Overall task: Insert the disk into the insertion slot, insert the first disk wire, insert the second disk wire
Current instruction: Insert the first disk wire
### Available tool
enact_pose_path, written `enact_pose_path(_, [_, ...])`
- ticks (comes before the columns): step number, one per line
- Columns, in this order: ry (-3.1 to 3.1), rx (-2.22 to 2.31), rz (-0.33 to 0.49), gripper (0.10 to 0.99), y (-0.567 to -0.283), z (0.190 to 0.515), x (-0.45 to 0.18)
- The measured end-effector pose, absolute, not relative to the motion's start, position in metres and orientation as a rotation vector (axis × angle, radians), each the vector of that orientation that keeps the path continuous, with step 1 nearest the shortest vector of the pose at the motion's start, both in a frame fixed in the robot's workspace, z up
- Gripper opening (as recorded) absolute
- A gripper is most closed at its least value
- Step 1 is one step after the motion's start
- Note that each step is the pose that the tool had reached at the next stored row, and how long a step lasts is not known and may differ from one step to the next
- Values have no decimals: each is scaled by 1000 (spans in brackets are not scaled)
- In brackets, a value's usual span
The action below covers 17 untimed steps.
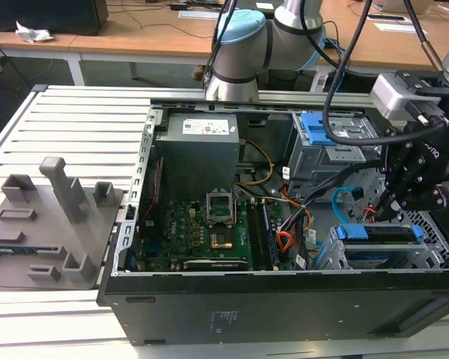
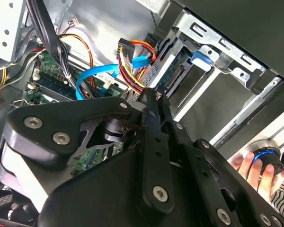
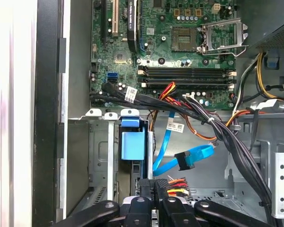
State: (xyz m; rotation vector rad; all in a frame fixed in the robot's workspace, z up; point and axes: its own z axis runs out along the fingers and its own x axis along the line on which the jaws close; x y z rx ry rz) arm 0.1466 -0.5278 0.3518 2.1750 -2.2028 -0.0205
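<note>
the disk (image 3: 132, 144) is already sitting edge-up inside the insertion slot (image 3: 99, 151), blue carrier showing on top, in the open case (image 1: 284, 314) on the table (image 1: 75, 120). the claw (image 3: 153, 185) is hanging just behind the disk's near end. the disk is lying straight ahead of the claw tips, and its long edge is running away from them in line with the fingers. the fingers are pressing close together and seem to be pinching the first disk wire (image 3: 178, 181) at its dark plug. the plug is mostly hiding behind the fingers, so that part is a guess. the red-orange strands are trailing off just beside the claw. the second disk wire (image 3: 164, 142) is looping loose beside the claw on the motherboard (image 3: 180, 47) side, with its dark plug dangling free and apart from the disk.
</note>
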Motion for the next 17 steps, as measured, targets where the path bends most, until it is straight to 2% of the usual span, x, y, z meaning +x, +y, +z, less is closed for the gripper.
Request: enact_pose_path(17, [-2205,2178,-29,161,-539,349,160])
